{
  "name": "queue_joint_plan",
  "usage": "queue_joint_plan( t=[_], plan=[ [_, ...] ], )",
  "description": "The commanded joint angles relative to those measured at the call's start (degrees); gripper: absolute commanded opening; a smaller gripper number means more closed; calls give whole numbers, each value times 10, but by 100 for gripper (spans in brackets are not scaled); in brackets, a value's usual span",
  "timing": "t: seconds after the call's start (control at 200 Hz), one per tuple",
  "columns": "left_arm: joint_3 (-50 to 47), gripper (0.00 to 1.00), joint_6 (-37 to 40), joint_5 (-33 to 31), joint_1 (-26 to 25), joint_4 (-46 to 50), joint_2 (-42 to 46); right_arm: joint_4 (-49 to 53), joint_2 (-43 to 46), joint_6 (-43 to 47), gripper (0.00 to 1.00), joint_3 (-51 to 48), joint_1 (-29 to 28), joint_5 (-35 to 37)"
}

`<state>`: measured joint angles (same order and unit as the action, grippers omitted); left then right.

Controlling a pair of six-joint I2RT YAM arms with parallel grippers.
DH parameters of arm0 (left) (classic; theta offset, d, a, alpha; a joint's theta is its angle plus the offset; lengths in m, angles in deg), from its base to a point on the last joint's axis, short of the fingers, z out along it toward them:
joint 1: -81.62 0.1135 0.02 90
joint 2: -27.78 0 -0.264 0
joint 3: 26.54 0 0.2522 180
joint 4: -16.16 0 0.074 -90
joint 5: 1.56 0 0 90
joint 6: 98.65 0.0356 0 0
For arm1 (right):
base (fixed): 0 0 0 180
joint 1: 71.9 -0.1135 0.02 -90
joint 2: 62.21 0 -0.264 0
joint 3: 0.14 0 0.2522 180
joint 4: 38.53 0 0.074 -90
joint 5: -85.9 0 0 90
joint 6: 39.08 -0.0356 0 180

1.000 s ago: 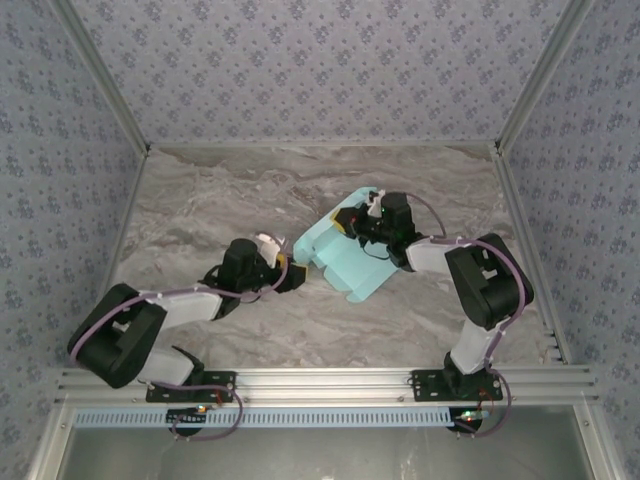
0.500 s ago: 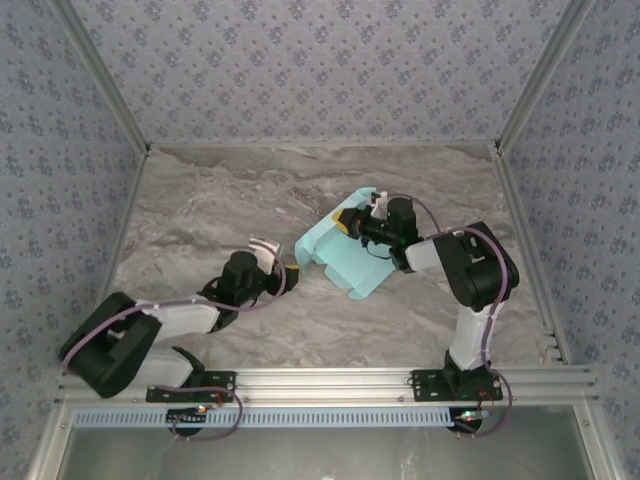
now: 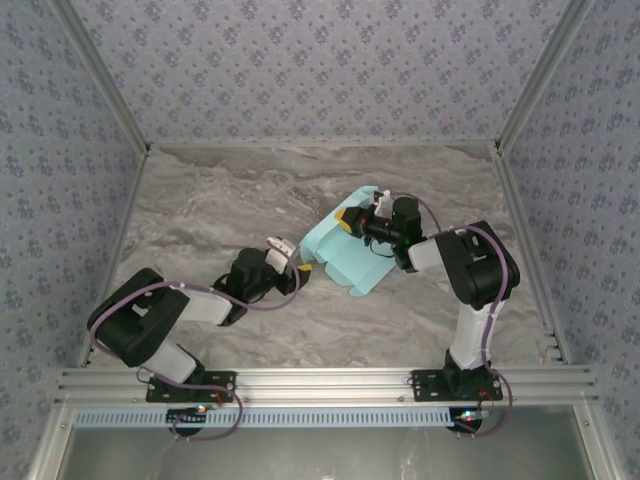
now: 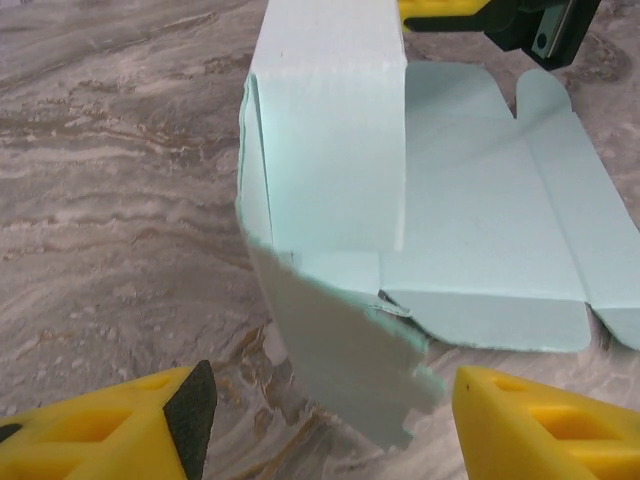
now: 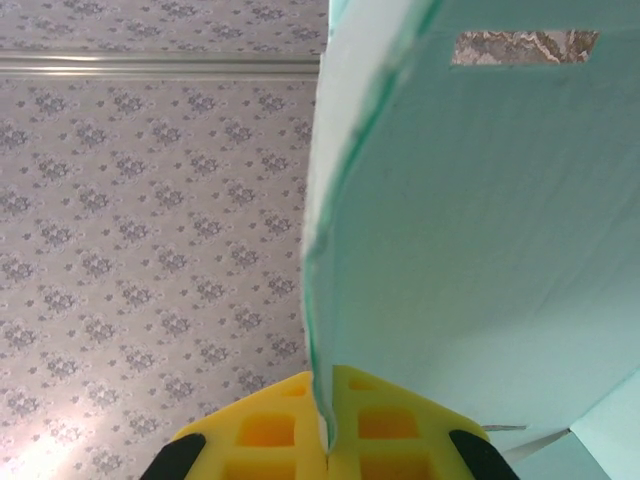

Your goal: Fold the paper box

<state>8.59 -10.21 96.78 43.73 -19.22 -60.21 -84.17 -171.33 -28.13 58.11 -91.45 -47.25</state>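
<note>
Two tools work at one paper box [image 3: 348,262]. The right tool [image 3: 352,219] is closed, its yellow pads pinching the thin edge of a raised panel of the box; in the right wrist view the pads [image 5: 270,432] meet with the card's edge squeezed between them, and the pale cyan panel [image 5: 480,230] rises away from the right tool [image 5: 328,425]. A small rectangular slot [image 5: 525,47] is cut through that panel, and grey marbled surface shows through it. The left tool [image 3: 296,275] stands open and holds nothing, just beside the box's near left corner. In the left wrist view its two yellow fingers [image 4: 110,430] stand well apart on either side of a drooping flap with a ragged edge; whether the left tool [image 4: 330,400] touches that flap cannot be told. The box [image 4: 470,250] lies partly folded on the marbled desk [image 3: 220,200], right of centre: one panel stands upright and the rest is spread flat. Blue-grey patterned walls [image 3: 320,70] enclose the desk on three sides.
</note>
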Motion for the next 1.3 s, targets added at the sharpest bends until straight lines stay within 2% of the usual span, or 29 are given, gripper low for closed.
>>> queue_joint_plan(
  t=[0.0, 0.075, 0.14, 0.165, 0.435, 0.625, 0.745, 0.859, 0.954, 0.979, 1.039, 1.184, 1.294],
  plan=[
    [27, 63, 19, 11, -2, -23, -23, -9, -11, 18, 0, 3, 8, -26],
    [38, 59, 22, 19, -2, -39, -45, -10, -15, 18, 0, 3, 11, -31],
    [48, 45, 30, 36, -2, -43, -58, -11, -17, 16, 0, 2, 13, -34],
    [53, 43, 31, 43, -2, -40, -62, -11, -18, 16, 0, 1, 13, -34],
    [97, 48, 19, 84, -6, -45, -91, -14, -21, 15, 0, -2, 13, -30],
    [74, 66, -5, 86, -17, -60, -63, -25, -25, 16, 0, 1, 15, -38],
    [42, 72, -3, 71, -17, -81, -20, -29, -38, 27, 0, 30, 19, -85],
    [30, 80, 28, 72, -8, -10, 25, 5, -35, 44, 0, 46, 22, -97],
    [9, 82, 29, 66, 12, 61, 91, 21, -35, 53, 0, 47, 24, -96],
    [-5, 92, 20, 59, 17, 63, 111, 22, -36, 54, 0, 46, 24, -97],
    [-29, 99, 10, 44, 30, 74, 159, 20, -42, 53, 0, 44, 25, -97],
    [-71, 99, 26, -39, 41, 132, 229, 14, -49, 47, 0, 41, 26, -101],
    [-56, 99, 45, -5, 50, 137, 200, 15, -47, 46, 0, 38, 25, -101]
  ],
)
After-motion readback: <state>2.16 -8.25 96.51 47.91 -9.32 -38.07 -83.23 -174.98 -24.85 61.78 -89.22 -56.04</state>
